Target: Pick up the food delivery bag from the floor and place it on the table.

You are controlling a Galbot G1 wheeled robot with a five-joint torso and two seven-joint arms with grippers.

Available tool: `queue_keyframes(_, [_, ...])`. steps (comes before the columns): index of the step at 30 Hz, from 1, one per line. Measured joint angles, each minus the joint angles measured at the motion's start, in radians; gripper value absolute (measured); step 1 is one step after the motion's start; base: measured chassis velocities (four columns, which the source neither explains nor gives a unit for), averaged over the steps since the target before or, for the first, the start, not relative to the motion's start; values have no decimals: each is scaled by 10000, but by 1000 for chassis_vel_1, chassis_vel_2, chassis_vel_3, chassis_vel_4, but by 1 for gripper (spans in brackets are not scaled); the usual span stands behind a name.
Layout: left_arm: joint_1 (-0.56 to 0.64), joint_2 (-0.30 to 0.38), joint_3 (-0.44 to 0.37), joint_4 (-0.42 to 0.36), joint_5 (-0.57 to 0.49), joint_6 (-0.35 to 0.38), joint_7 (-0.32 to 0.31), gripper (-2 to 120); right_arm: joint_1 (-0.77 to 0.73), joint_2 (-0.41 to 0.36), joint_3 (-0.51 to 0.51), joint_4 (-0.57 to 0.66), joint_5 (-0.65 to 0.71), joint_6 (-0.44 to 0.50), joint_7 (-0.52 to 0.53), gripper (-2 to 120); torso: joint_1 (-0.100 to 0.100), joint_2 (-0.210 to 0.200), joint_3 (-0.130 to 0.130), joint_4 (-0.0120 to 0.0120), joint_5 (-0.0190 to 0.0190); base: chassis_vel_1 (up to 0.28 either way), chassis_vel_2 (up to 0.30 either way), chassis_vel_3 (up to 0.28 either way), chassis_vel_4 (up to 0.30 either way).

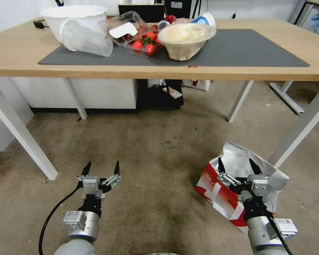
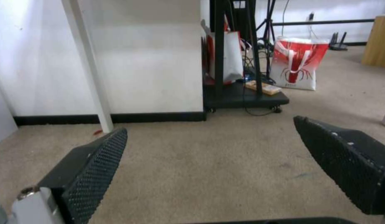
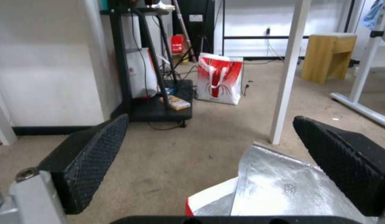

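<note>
**Right pincer poised over the open bag on the floor**

The right gripper (image 1: 238,165) hangs with its two black fingers spread wide and nothing between them. Directly beneath and just ahead of it sits the food delivery bag (image 1: 216,193) on the floor (image 1: 159,148), its mouth open so the silver foil lining (image 3: 279,183) shows between the spread fingers in the right wrist view. The bag's red face carries a white strap handle on the side toward the robot; any script on that face is too small and too far turned to read. No finger touches the bag that I can tell.

The left gripper (image 1: 101,168) is well to the left of the right one, also spread wide and empty, over bare floor.

Beyond both pincers, higher up, stands the table (image 1: 17,60) on white legs, with its dark grey mat (image 1: 244,49). On the mat, ahead of the left gripper, lie a clear plastic cup (image 1: 85,38), a clear box of cherry tomatoes and a beige bowl (image 1: 186,39). Far ahead under the table a second red-and-white bag (image 3: 220,78) shows a red lobster-like drawing; its lettering cannot be read.
</note>
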Motion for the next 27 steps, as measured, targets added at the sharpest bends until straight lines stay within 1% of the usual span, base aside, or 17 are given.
queue_keyframes(20, [-56, 1, 23, 209, -76, -102, 27, 100, 7, -52, 35, -219, 20, 129, -81, 100, -5, 32, 0, 0, 0, 0, 0, 0, 0])
queue_keyframes(22, [-56, -1, 63, 213, -210, -91, 14, 100, 46, -178, 30, -216, 100, 134, -148, 100, -3, 40, 0, 0, 0, 0, 0, 0, 0])
queue_keyframes(23, [-62, -3, 70, 209, -230, -88, 15, 100, 87, -368, 30, -212, 176, 134, -203, 100, -1, 44, 0, -2, 0, 0, 0, 0, 0])
queue_keyframes(24, [-62, -3, 70, 209, -230, -88, 15, 100, 87, -368, 30, -212, 176, 134, -203, 100, -1, 44, 0, -2, 0, 0, 0, 0, 0])
queue_keyframes(27, [-55, 31, 69, 137, -250, -63, 54, 100, 503, -1399, 296, -327, 661, 33, -442, 100, 0, 54, -1, -1, 0, 0, 0, 0, 0])
